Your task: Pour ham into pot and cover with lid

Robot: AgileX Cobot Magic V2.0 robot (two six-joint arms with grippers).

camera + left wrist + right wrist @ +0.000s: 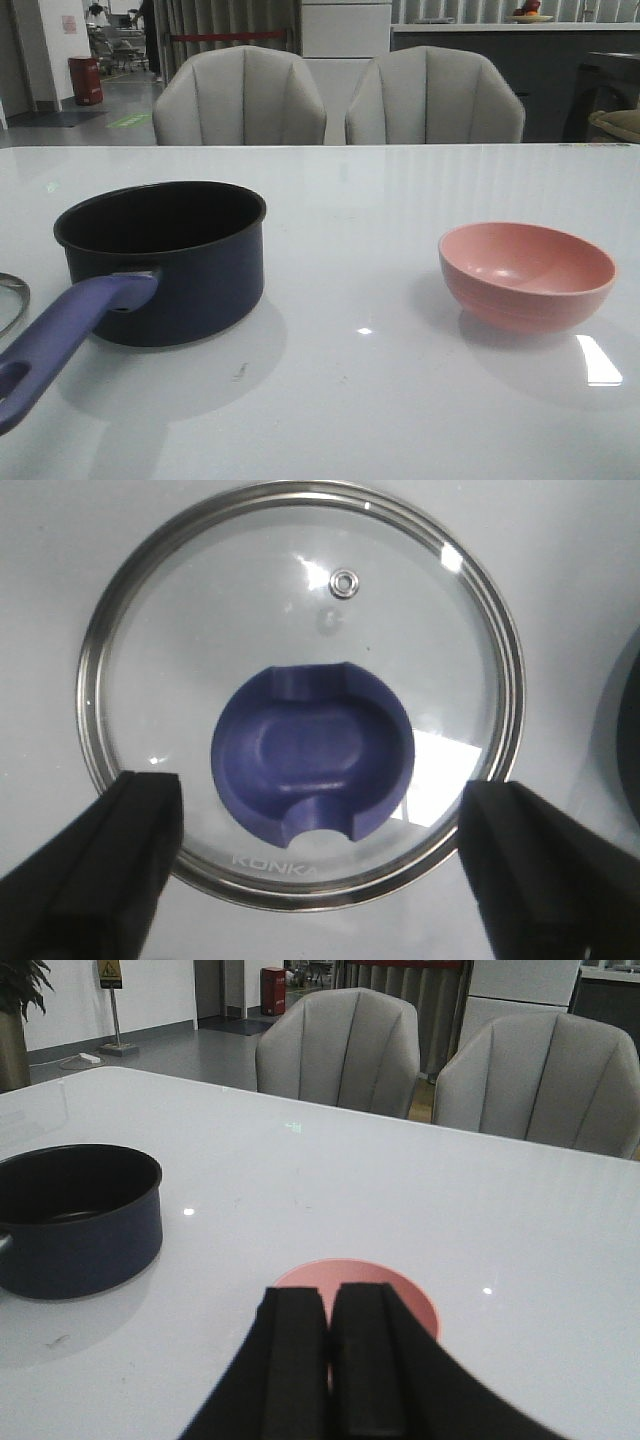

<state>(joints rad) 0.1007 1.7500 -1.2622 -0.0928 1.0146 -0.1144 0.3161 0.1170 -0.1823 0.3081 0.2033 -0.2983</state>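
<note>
Left wrist view: the round glass lid with metal rim lies flat on the white tabletop, just left of the dark navy saucepan, under the spread left claw. Likely slippery, breakable; take its blue-purple notched knob. The saucepan's handle points near-left. Right claw is pressed together above the pink bowl.

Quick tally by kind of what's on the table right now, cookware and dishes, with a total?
Pots: 1, the navy pot
Lids: 1, the glass lid, beside the pot
Bowls: 1, the pink bowl
Total: 3
No ham is visible in any view.
</note>
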